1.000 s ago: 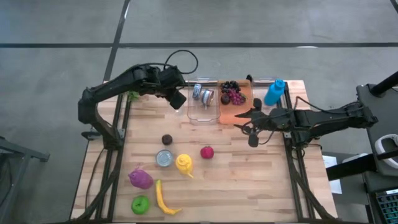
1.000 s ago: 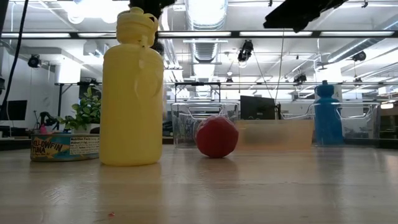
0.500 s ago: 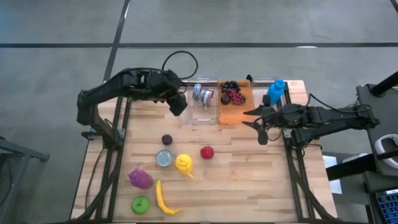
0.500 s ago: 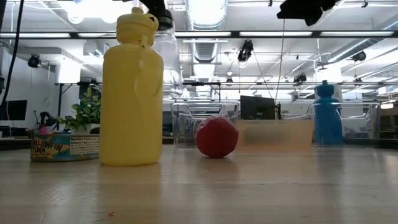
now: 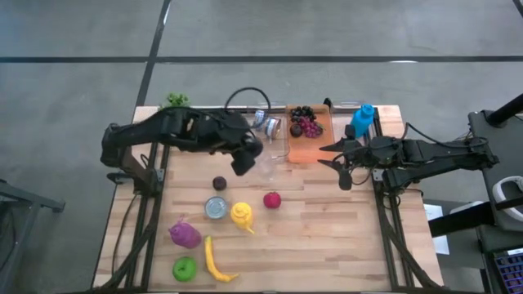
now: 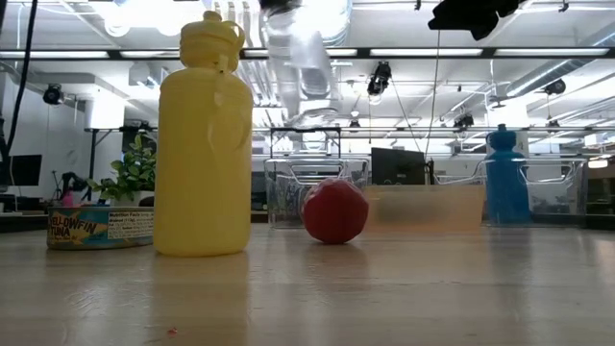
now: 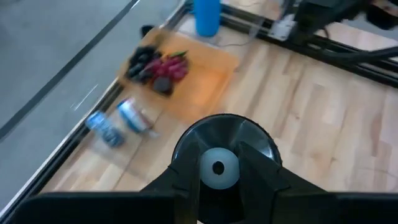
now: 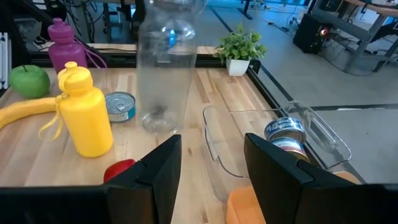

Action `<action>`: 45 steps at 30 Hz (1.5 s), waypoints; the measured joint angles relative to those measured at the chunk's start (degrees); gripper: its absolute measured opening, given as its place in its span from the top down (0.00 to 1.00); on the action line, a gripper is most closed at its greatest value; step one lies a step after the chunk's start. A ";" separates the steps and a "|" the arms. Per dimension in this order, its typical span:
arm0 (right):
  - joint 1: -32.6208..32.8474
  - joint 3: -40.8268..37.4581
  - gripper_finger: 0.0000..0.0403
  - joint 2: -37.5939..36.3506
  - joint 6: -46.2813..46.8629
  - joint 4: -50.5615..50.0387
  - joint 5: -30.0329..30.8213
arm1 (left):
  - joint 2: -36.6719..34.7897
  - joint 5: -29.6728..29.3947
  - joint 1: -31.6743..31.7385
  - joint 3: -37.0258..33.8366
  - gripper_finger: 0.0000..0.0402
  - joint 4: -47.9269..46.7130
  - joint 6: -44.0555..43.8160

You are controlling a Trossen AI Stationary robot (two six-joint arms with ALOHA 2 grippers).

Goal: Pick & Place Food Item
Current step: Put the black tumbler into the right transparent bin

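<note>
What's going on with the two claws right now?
Left claw shut on clear bottle, held above the table. Right claw open, empty, beside orange board. Nothing in the way.

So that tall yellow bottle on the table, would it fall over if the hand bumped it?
Probably, if hit high: the yellow bottle stands upright, tall against its base. It looks like plastic, so likely light and apt to slide or tip. Once down, its round body would probably roll, perhaps toward the red ball beside it.

left pincer [image 5: 245, 160] | carried clear bottle [image 5: 265, 163] forward, off bin [image 5: 276, 145]
</note>
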 joint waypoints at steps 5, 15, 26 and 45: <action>0.00 0.00 0.57 -0.05 0.00 -0.07 0.04 | 3.26 0.07 -1.75 -0.02 0.80 4.32 3.39; 0.00 0.00 0.57 -0.04 0.02 -0.17 0.04 | 10.16 4.06 -1.85 -0.04 0.80 12.07 8.83; 0.00 0.00 0.57 -0.04 0.00 -0.48 0.09 | 16.63 8.63 -2.30 -0.04 0.80 17.96 14.85; 0.07 -0.07 0.57 0.04 0.00 -0.61 0.11 | 19.97 16.93 -7.09 -0.04 0.80 17.24 23.83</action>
